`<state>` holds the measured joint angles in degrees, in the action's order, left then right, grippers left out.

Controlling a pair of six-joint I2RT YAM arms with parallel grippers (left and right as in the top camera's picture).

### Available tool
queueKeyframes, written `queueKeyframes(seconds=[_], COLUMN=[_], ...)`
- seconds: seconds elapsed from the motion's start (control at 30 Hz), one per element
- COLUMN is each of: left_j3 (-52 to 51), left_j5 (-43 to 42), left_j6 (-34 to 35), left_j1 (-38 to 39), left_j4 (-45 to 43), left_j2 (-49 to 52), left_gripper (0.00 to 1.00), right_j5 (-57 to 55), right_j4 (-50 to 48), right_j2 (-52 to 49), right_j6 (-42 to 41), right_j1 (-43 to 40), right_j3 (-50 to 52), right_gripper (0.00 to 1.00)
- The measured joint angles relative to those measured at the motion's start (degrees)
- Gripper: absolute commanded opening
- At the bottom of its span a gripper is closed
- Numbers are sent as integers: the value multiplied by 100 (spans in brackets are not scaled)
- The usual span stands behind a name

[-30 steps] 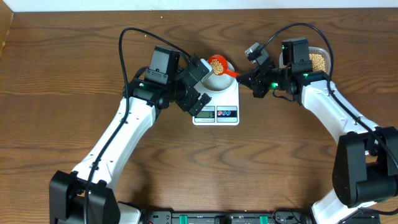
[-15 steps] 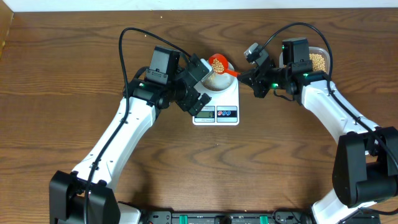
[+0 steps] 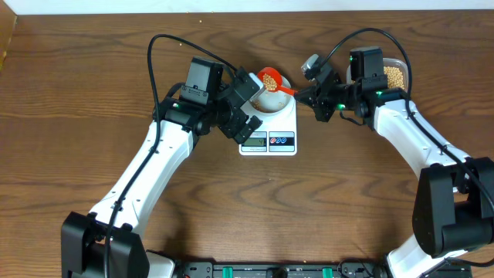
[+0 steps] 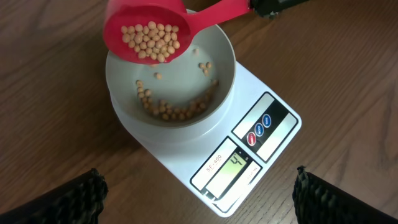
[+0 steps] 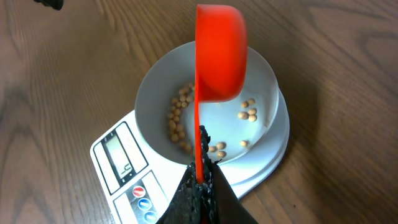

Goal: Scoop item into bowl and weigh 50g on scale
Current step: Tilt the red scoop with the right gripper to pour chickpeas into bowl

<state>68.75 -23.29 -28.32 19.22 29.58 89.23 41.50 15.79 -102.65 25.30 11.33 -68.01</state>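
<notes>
The white scale (image 3: 269,131) carries the pale bowl (image 4: 221,68), also in the right wrist view (image 5: 267,87). Some tan beans (image 4: 177,112) lie in the bowl. My right gripper (image 5: 200,177) is shut on the handle of a red scoop (image 5: 221,53), which is tilted over the bowl and holds beans (image 4: 152,40). The scale's display (image 4: 233,167) reads 4. My left gripper (image 4: 196,190) is open and empty, hovering above the scale's front corner. The scale also shows in the right wrist view (image 5: 127,171).
A clear plastic tub of beans (image 3: 397,74) stands at the back right behind the right arm. Brown wooden table (image 3: 93,93) lies all around. The table's far edge runs along the top of the overhead view.
The red scoop has stayed over the bowl, its tilt shifting slightly. Both arms have barely moved.
</notes>
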Motion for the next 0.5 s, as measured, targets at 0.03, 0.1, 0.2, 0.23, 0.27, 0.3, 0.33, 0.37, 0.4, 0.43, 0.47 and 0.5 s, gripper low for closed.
queueKeyframes(seconds=[0.03, 0.1, 0.2, 0.23, 0.27, 0.3, 0.33, 0.37, 0.4, 0.43, 0.47, 0.5], left_j3=[0, 0, 0, 0, 0, 0, 0, 0, 0, 0, 0, 0], left_j5=[0, 0, 0, 0, 0, 0, 0, 0, 0, 0, 0, 0], left_j6=[0, 0, -2, 0, 0, 0, 0, -2, 0, 0, 0, -2], left_j1=[0, 0, 0, 0, 0, 0, 0, 0, 0, 0, 0, 0], left_j4=[0, 0, 0, 0, 0, 0, 0, 0, 0, 0, 0, 0], left_j2=[0, 0, 0, 0, 0, 0, 0, 0, 0, 0, 0, 0], left_gripper=[98, 98, 98, 98, 98, 98, 98, 98, 98, 98, 98, 98], right_j5=[0, -2, -35, -46, -63, -85, -96, -107, -114, -120, -127, -129], right_j4=[0, 0, 0, 0, 0, 0, 0, 0, -2, 0, 0, 0], right_j2=[0, 0, 0, 0, 0, 0, 0, 0, 0, 0, 0, 0], right_j6=[48, 105, 166, 181, 212, 243, 275, 310, 345, 367, 387, 404], right_j1=[0, 0, 0, 0, 0, 0, 0, 0, 0, 0, 0, 0], right_j3=[0, 0, 0, 0, 0, 0, 0, 0, 0, 0, 0, 0], right_gripper=[1, 1, 1, 1, 1, 1, 1, 1, 1, 1, 1, 1])
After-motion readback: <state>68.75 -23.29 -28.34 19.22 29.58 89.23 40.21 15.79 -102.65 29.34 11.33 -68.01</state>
